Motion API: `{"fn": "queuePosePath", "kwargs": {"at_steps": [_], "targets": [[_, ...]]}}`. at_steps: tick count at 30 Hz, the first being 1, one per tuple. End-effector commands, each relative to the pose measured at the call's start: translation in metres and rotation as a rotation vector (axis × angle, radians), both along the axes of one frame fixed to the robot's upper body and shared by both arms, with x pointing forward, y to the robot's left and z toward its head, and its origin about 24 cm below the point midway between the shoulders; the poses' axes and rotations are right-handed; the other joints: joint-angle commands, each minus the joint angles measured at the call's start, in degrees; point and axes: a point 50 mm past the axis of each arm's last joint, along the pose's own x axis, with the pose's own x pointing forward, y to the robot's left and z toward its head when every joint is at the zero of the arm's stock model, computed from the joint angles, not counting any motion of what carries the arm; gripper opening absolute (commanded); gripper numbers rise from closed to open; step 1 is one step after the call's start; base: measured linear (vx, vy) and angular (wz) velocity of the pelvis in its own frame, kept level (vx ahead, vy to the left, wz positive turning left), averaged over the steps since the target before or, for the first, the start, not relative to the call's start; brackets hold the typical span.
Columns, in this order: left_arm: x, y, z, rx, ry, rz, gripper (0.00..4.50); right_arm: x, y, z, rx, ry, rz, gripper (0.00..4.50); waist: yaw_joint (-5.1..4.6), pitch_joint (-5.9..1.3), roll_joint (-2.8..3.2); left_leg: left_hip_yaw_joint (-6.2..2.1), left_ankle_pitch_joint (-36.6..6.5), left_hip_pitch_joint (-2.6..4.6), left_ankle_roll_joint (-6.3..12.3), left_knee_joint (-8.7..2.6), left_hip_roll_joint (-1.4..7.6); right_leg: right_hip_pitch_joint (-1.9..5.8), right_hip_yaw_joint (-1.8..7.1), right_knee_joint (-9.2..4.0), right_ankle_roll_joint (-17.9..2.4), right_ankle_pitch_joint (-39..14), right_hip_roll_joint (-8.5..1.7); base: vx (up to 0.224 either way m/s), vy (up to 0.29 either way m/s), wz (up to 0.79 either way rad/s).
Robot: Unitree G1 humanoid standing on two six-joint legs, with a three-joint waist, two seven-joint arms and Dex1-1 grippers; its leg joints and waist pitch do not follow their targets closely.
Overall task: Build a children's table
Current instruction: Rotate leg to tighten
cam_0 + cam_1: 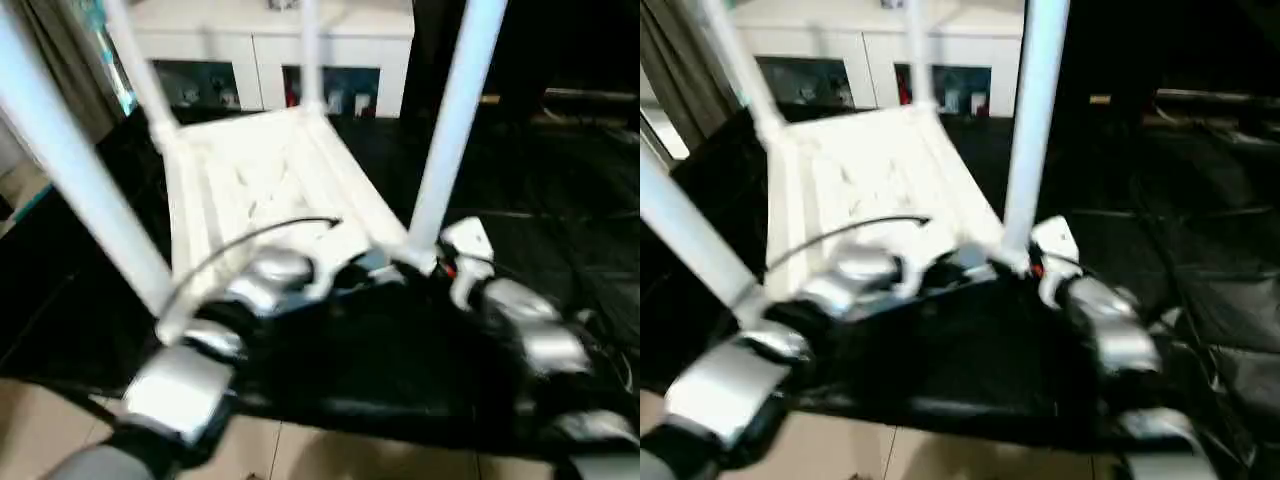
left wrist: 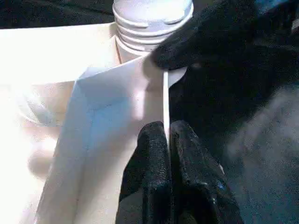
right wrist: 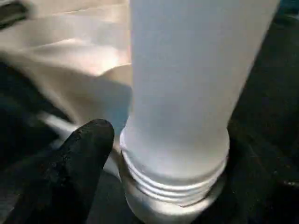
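The children's table (image 1: 270, 180) lies upside down on the black-sheeted table (image 1: 560, 180), ribbed underside up. Its white tube legs point upward: two near ones (image 1: 455, 120) (image 1: 80, 190) and two far ones (image 1: 140, 80) (image 1: 310, 50). My left gripper (image 2: 167, 140) is shut on the thin white rim (image 2: 165, 102) of the top, close to the near right corner socket. My right gripper (image 1: 440, 262) sits at the threaded base of the near right leg (image 3: 187, 84), right against its collar. It is half open, not holding the leg.
A white cabinet with glass doors (image 1: 270, 50) stands behind the black-sheeted table. A curtain (image 1: 60, 60) hangs at the far left. Tan floor tiles (image 1: 330, 460) show below the table's front edge. A thin black cable (image 1: 250, 235) arcs over my left forearm.
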Motion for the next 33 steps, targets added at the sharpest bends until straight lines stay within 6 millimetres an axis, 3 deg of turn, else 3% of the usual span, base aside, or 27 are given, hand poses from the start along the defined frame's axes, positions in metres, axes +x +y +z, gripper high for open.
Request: {"fn": "queuePosePath", "kwargs": {"at_steps": [1,6,9,10,12,17,18,20,25,27,29,30,31,33], "targets": [[-0.003,-0.005,0.008,-0.057,-0.026,-0.081,0.00,-0.002,0.012,0.007,0.025,-0.009,0.107,3.84,0.60,-3.78,-1.45,-2.16,-5.39,-0.07,11.02,-3.21,4.46,3.45,3.53,-3.79,-10.56,-9.97,-5.81,0.000,0.000,0.00],[-0.011,0.011,0.010,-0.084,0.052,-0.242,0.00,-0.013,-0.002,0.010,-0.023,0.042,0.255,3.84,1.57,-4.04,-1.21,-2.14,-4.51,0.35,10.65,-3.22,4.94,3.12,3.72,-3.30,-11.95,-7.75,-5.89,0.000,0.000,0.00],[-0.013,0.014,0.010,-0.079,0.055,-0.269,0.00,-0.016,-0.001,0.009,-0.024,0.055,0.279,3.84,2.23,-4.34,-1.22,-2.15,-2.20,0.23,11.18,-2.95,5.11,2.99,3.85,-2.53,-12.87,-3.17,-6.05,0.000,0.000,0.00],[-0.014,0.016,0.009,-0.077,0.055,-0.275,0.00,-0.016,0.000,0.008,-0.009,0.064,0.287,3.59,2.50,-4.38,-1.25,-2.14,-1.50,0.13,11.47,-2.83,5.07,2.88,3.84,-2.33,-13.10,-2.03,-6.06,0.000,0.000,0.00],[-0.014,0.017,0.009,-0.077,0.059,-0.276,0.00,-0.017,0.003,0.007,0.012,0.076,0.298,3.51,2.71,-4.43,-1.20,-2.16,-0.80,-0.06,11.86,-2.66,5.09,2.78,3.81,-2.10,-13.22,-1.13,-6.07,0.000,0.000,0.00],[-0.015,0.019,0.008,-0.083,0.066,-0.283,0.00,-0.019,0.008,0.006,0.038,0.095,0.322,3.11,2.67,-4.04,-1.22,-2.10,-4.26,-0.06,9.84,-2.92,4.95,2.80,3.70,-3.00,-11.91,-7.55,-6.01,0.000,0.000,0.00],[-0.015,0.019,0.008,-0.086,0.067,-0.283,0.00,-0.020,0.008,0.005,0.046,0.099,0.326,3.11,2.72,-4.00,-1.57,-2.10,-4.68,-0.06,9.38,-2.97,4.95,2.79,3.75,-3.02,-11.58,-8.88,-6.07,0.000,0.000,0.00],[-0.015,0.018,0.008,-0.090,0.066,-0.275,0.00,-0.020,0.009,0.004,0.058,0.103,0.317,2.87,2.68,-3.92,-1.45,-2.06,-5.20,0.03,8.60,-3.02,4.92,2.65,3.79,-3.28,-11.00,-10.63,-6.00,0.000,0.000,0.00],[-0.002,0.009,0.007,-0.056,-0.012,-0.061,0.00,-0.008,0.009,-0.013,0.024,0.098,0.042,2.76,2.08,-3.86,-1.41,-2.12,-5.39,0.00,7.01,-3.11,4.83,2.25,3.85,-3.30,-10.73,-11.59,-5.97,0.000,0.000,0.00],[0.004,0.001,0.008,-0.055,-0.036,0.040,0.00,-0.002,0.009,-0.022,0.027,0.103,-0.118,2.76,1.43,-3.60,-1.74,-2.15,-7.51,0.18,4.96,-3.26,4.30,2.51,3.74,-4.13,-9.86,-16.52,-6.09,0.000,0.000,0.00],[0.009,-0.010,0.010,-0.050,-0.062,0.135,0.00,0.003,0.012,-0.030,0.028,0.115,-0.284,2.75,0.83,-3.46,-1.45,-2.33,-8.63,0.40,3.89,-3.50,4.44,2.36,3.80,-4.52,-9.32,-18.59,-5.99,0.000,0.000,0.00],[0.010,-0.011,0.010,-0.049,-0.065,0.149,0.00,0.004,0.013,-0.031,0.027,0.117,-0.307,2.75,0.62,-3.39,-1.57,-2.35,-8.95,0.32,3.85,-3.56,4.39,2.43,3.74,-4.67,-9.23,-18.78,-5.92,0.000,0.000,0.00],[0.012,-0.018,0.010,-0.046,-0.067,0.197,0.00,0.006,0.018,-0.035,0.027,0.127,-0.376,2.75,0.47,-3.39,-1.19,-2.34,-9.41,0.57,3.72,-3.54,4.36,2.31,3.83,-4.68,-9.32,-18.55,-5.90,0.000,0.000,0.00],[0.013,-0.023,0.011,-0.043,-0.078,0.228,0.00,0.008,0.021,-0.037,0.023,0.135,-0.413,2.75,0.21,-3.42,-1.43,-2.28,-9.71,0.47,3.91,-3.52,4.19,2.49,3.85,-4.74,-9.48,-18.12,-5.90,0.000,0.000,0.00]]}}
